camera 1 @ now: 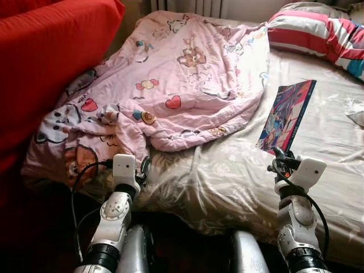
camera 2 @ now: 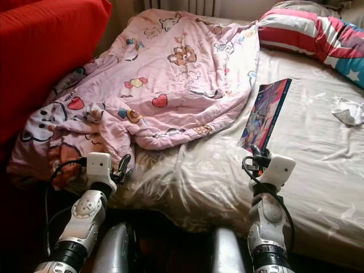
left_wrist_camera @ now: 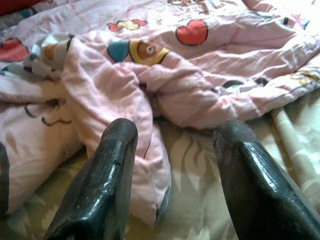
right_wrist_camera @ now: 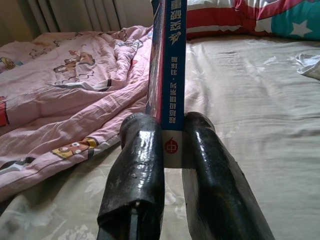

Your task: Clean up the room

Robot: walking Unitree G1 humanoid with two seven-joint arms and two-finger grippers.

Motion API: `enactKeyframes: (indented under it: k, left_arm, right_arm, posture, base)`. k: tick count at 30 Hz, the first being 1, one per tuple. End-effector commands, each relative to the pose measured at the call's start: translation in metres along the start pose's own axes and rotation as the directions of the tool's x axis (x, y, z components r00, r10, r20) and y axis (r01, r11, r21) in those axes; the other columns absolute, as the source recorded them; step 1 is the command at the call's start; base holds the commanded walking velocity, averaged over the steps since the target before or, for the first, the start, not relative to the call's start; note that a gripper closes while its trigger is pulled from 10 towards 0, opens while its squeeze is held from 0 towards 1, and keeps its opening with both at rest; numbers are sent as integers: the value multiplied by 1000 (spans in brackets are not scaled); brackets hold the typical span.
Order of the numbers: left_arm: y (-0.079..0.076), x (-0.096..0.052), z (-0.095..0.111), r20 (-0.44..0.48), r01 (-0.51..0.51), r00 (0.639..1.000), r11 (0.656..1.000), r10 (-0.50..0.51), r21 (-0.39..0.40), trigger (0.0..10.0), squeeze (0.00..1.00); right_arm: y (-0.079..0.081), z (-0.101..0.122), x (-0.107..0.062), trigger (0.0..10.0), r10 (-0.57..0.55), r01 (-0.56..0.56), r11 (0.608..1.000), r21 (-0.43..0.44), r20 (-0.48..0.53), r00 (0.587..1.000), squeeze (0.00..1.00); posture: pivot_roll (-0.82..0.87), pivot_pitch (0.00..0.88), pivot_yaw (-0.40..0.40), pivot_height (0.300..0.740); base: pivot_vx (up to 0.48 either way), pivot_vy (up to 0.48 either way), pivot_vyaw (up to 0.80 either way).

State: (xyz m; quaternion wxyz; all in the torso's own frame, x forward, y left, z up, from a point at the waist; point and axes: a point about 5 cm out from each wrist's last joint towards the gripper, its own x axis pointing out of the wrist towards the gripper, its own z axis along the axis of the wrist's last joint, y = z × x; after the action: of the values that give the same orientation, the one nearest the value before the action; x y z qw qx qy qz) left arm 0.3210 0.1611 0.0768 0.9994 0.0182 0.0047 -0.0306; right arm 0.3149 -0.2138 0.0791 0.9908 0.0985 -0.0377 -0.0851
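Right claw (right_wrist_camera: 172,150) clenched the book's (camera 1: 287,114) lower edge at four o'clock on the bed (camera 1: 318,170) — its wrist view showed the spine upright; left claw (left_wrist_camera: 172,165) stood released at the pink quilt (camera 1: 182,79).

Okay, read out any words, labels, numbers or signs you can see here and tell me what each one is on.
Book spine, held upright in the right gripper: a column of Chinese characters, too blurred to read with certainty.
Base of that spine: a red round logo with one white character, too small to read for sure.
Book cover: colourful picture, any title too small to read.
Pink quilt: cartoon figures and hearts, no readable words.
Striped pillow: no text.
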Motion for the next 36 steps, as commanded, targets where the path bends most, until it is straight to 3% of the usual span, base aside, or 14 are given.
enactKeyframes:
  k: [1, 16, 22, 36]
  left_arm:
    - [-1, 1, 0, -6, 3, 1000, 1000, -3, 0, 10000, 0]
    - [-4, 2, -2, -23, 18, 1000, 1000, -18, -3, 10000, 0]
    - [-3, 3, -2, -25, 18, 1000, 1000, -18, -10, 10000, 0]
    - [0, 6, 1, -17, 16, 1000, 1000, -16, 2, 10000, 0]
  right_arm:
    - [2, 11, 3, 10000, 11, -10, 1000, -14, 51, 999, 0]
    - [-1, 4, 0, 10000, -9, 9, 1000, 13, -8, 1000, 0]
    - [-8, 3, 0, 10000, -58, 58, 998, 16, -13, 998, 0]
    - [-7, 0, 0, 10000, -66, 67, 998, 19, -49, 997, 0]
  posture:
    - [-123, 106, 12, 649]
    - [-121, 120, 5, 729]
    - [-119, 124, 1, 729]
    - [-119, 134, 5, 729]
  base:
    - [0, 0, 0]
    - [0, 0, 0]
    - [0, 0, 0]
    - [0, 0, -152]
